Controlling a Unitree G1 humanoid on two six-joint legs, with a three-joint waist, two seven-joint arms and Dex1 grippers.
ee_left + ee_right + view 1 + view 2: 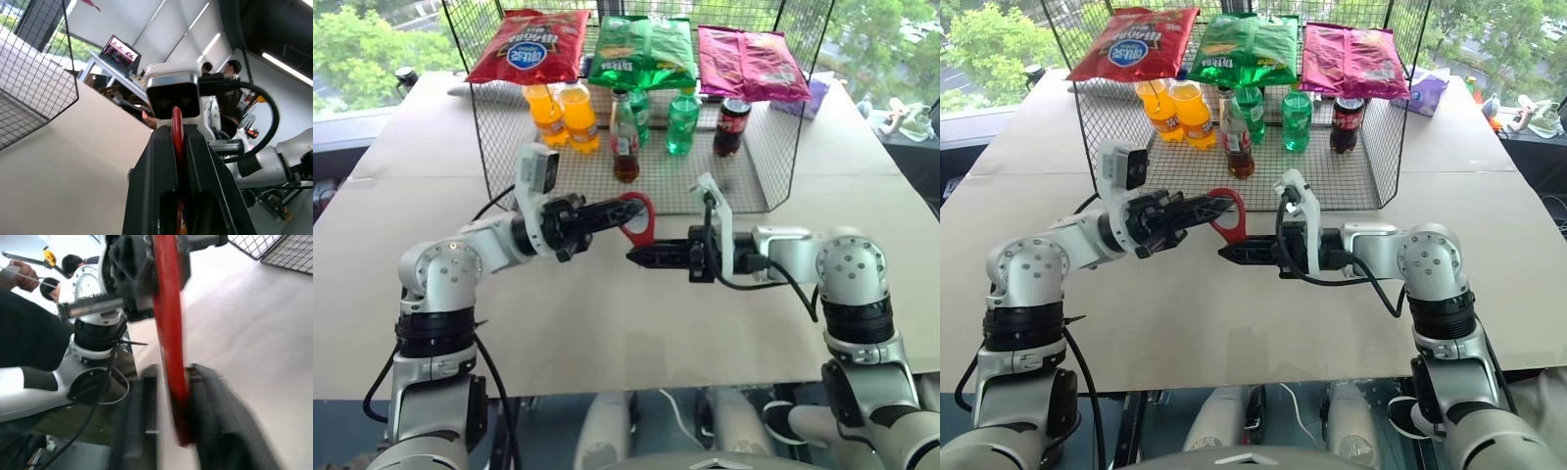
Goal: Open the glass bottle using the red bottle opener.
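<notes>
We see both arms meeting above the bare tan table (607,323). The left gripper (625,209) is clenched on the ring head of the red bottle opener (639,221), which hangs down from its fingertips. The right gripper (636,257) points left at the opener's lower end; its jaws stand slightly apart with the red handle between them, so we read it as released. Farther back stands one wire basket (499,166), open toward us. Inside it we count two orange drink bottles (563,116), the glass bottle (625,139) with dark liquid and a red label, two green plastic bottles (682,122) and one dark cola bottle. Three snack bags lie on top: red (530,47), green (642,52) and magenta (751,63); their lettering is not legible.
</notes>
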